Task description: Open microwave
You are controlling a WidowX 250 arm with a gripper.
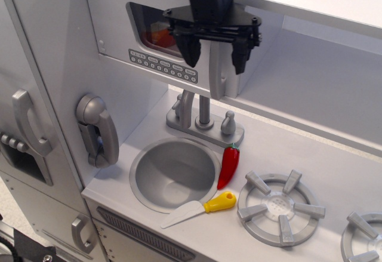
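The microwave (pixel 119 32) is the light grey compartment at the upper left, with a dark rounded window (pixel 156 30), a row of small buttons (pixel 162 65) and a chunky grey handle (pixel 218 74) on the door's right edge. The door looks shut. My black gripper (pixel 216 56) hangs in front of the door's right part, open. Its two fingers stand on either side of the handle, with the handle between them and no visible contact.
Below are a faucet (pixel 203 119), a round sink (pixel 174 172), a red chilli (pixel 228 165), a yellow-handled knife (pixel 200 209) and stove burners (pixel 280 207). A grey wall telephone (pixel 98 129) and a tall grey door with curved handle (pixel 27 122) are at left.
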